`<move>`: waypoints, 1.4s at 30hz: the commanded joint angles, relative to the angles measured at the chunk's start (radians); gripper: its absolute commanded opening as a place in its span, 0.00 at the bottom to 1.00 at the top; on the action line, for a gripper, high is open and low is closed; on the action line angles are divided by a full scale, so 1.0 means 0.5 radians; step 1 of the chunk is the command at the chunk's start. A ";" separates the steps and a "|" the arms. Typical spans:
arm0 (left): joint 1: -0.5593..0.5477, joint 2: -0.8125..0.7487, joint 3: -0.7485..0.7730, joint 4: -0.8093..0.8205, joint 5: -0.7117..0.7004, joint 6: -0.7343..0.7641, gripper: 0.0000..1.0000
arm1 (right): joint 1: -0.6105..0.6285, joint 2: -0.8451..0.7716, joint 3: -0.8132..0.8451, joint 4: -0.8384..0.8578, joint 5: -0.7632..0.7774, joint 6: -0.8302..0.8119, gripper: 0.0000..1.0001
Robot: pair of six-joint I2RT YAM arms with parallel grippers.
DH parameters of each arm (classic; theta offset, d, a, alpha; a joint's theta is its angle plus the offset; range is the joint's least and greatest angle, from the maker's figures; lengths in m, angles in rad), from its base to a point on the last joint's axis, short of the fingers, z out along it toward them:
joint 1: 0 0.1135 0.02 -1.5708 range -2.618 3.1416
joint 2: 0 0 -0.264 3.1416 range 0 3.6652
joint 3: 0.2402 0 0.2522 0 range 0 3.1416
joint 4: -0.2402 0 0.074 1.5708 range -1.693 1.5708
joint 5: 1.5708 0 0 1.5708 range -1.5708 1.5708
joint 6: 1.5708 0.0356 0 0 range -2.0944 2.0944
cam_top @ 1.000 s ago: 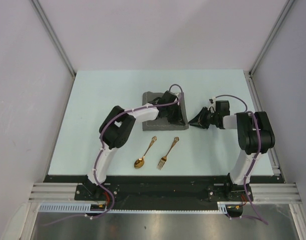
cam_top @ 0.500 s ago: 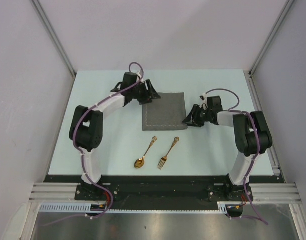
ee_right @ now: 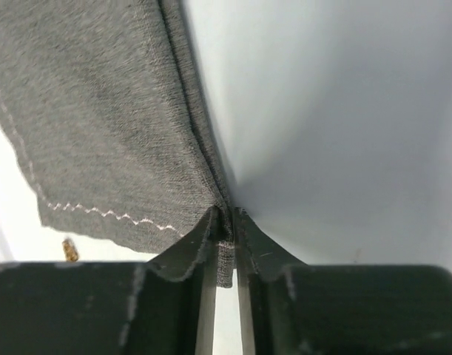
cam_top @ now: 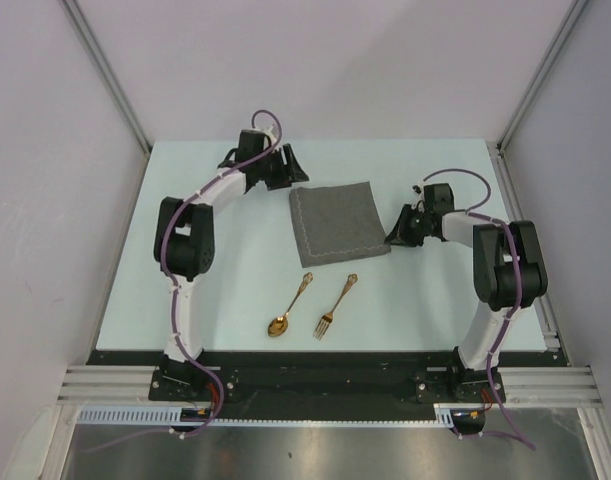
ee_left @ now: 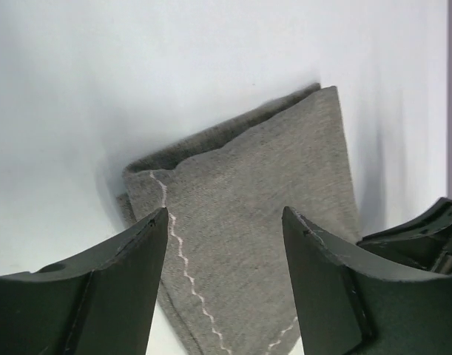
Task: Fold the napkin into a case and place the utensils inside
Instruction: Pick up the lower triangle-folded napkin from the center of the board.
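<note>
Napkin (cam_top: 337, 222) newly askew, right edge in grip of right end effector (cam_top: 395, 238).

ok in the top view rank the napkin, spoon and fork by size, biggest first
1. napkin, clearly the largest
2. spoon and fork: they look about the same length, so I can't rank one above the other

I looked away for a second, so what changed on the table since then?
The left hand let go of the napkin and swung back to its far left corner, open. The right hand is pinching its right edge; the cloth lies flat, slightly turned. Spoon and fork stayed put.
</note>
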 commanded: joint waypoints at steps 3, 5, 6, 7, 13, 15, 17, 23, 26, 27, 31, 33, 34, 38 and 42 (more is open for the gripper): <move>0.037 0.132 0.224 -0.172 0.047 0.240 0.69 | -0.002 -0.002 0.252 -0.333 0.390 -0.176 0.33; 0.055 0.243 0.438 -0.377 0.096 0.326 0.68 | 0.044 -0.039 0.350 -0.389 0.519 -0.203 0.42; 0.061 0.280 0.479 -0.432 0.114 0.351 0.68 | 0.072 -0.051 0.381 -0.432 0.562 -0.213 0.44; 0.073 0.313 0.485 -0.436 0.133 0.360 0.68 | 0.142 -0.070 0.439 -0.456 0.596 -0.216 0.46; 0.126 0.360 0.353 -0.227 0.296 0.207 0.69 | 0.265 -0.015 0.467 -0.435 0.566 -0.182 0.52; 0.129 0.366 0.363 -0.239 0.262 0.213 0.69 | 0.284 -0.021 0.445 -0.411 0.550 -0.197 0.52; 0.129 0.372 0.356 -0.246 0.243 0.216 0.69 | 0.369 -0.063 0.451 -0.398 0.584 -0.225 0.53; 0.129 0.387 0.283 -0.243 0.253 0.167 0.64 | 0.758 -0.091 0.602 -0.435 0.912 -0.305 0.67; 0.132 0.390 0.252 -0.206 0.289 0.105 0.61 | 0.918 0.004 0.764 -0.496 1.007 -0.280 0.70; 0.135 0.403 0.255 -0.197 0.308 0.090 0.60 | 1.016 0.092 0.813 -0.521 1.047 -0.277 0.70; 0.147 0.412 0.231 -0.200 0.342 0.041 0.52 | 1.225 0.307 1.095 -0.634 1.182 -0.253 0.70; 0.162 0.409 0.215 -0.197 0.351 0.026 0.51 | 1.296 0.366 1.151 -0.635 1.216 -0.252 0.71; 0.169 0.403 0.197 -0.193 0.354 0.019 0.51 | 1.339 0.415 1.184 -0.625 1.243 -0.253 0.71; 0.190 0.403 0.154 -0.160 0.400 -0.033 0.48 | 1.400 0.547 1.283 -0.668 1.287 -0.231 0.73; 0.193 0.394 0.114 -0.099 0.400 -0.079 0.58 | 1.419 0.636 1.310 -0.638 1.286 -0.246 0.74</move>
